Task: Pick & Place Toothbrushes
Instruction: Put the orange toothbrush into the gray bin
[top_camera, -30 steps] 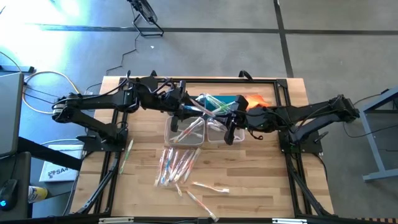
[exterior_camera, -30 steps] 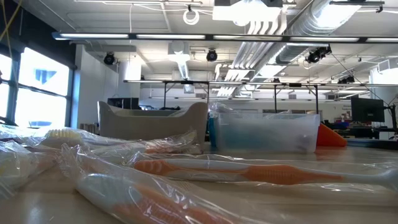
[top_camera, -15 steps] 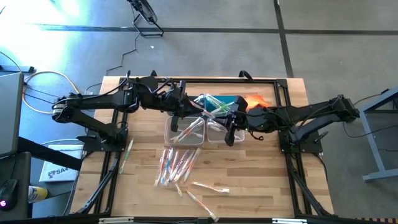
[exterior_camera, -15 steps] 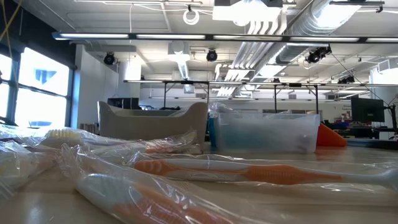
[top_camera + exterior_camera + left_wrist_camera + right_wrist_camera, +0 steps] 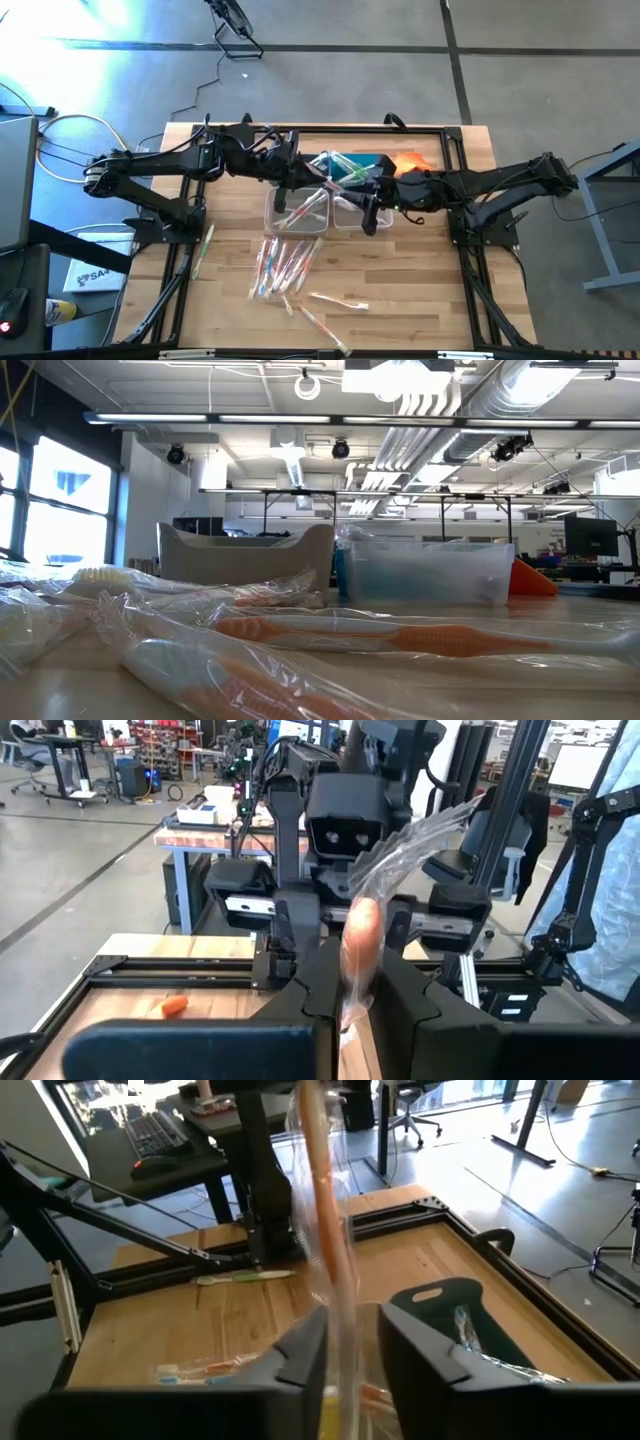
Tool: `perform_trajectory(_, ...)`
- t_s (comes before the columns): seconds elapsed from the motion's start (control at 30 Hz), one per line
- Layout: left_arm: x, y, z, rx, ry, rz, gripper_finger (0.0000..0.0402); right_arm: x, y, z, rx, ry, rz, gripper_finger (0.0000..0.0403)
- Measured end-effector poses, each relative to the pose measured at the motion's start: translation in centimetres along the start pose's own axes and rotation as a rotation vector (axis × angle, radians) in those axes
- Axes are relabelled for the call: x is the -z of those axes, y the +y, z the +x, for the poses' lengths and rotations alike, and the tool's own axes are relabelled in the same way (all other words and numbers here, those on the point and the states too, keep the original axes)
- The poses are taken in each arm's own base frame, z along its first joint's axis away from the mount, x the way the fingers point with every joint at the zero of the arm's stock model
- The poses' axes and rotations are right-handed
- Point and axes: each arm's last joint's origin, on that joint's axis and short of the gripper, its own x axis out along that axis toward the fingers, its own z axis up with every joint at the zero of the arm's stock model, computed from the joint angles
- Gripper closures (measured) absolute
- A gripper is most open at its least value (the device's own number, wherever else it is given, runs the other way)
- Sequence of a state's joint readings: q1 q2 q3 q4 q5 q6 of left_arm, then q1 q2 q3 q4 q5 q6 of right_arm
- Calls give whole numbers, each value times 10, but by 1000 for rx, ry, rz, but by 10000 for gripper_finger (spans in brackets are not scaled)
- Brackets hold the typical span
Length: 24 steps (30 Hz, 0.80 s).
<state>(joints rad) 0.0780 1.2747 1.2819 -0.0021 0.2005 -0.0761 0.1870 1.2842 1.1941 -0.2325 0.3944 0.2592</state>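
One wrapped toothbrush with an orange handle (image 5: 362, 925) is held up over the clear bins between my two arms. My left gripper (image 5: 360, 975), at the table's middle (image 5: 312, 184), is shut on it. My right gripper (image 5: 352, 1325) faces it from the table's right (image 5: 352, 196). Its fingers stand a little apart on either side of the same toothbrush (image 5: 325, 1210). Several more wrapped toothbrushes (image 5: 285, 265) lie loose on the wood nearer the front edge, and some lie in the left clear bin (image 5: 297, 208). My left gripper pinches the toothbrush's orange handle (image 5: 360, 945), wrapper and all, between its two fingers. The fingers come level from the table's left. The toothbrush is lifted clear, and its clear wrapper end (image 5: 430, 828) sticks out toward my right arm. Whether my right gripper's fingers touch the wrapper cannot be told.
Two clear bins (image 5: 350, 212) stand side by side under the grippers, a dark green bin (image 5: 460, 1320) behind them and an orange cloth (image 5: 415, 160) at the back right. A single green toothbrush (image 5: 203, 250) lies at the left edge. A black frame (image 5: 455, 130) rims the table.
My left gripper has shut on the toothbrush held up between the two arms. Both arms have stayed where they were, and the toothbrush has kept its place over the bins.
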Motion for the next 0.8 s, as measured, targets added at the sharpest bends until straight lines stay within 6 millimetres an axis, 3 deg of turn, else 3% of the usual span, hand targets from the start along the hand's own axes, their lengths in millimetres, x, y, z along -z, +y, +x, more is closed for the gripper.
perform_trajectory(0.2,-1,1,-3,-35,0,-3,378,-3,0,-1,-9,-28,12,231)
perform_trajectory(0.4,-16,7,-34,-131,-12,-34,378,-15,-5,-22,-27,-87,41,154)
perform_trajectory(0.53,-13,15,-48,-219,56,-111,379,-27,-12,-45,-45,-150,67,133)
perform_trajectory(0.8,9,25,-56,-380,252,-276,379,-38,-22,-76,-65,-217,96,137)
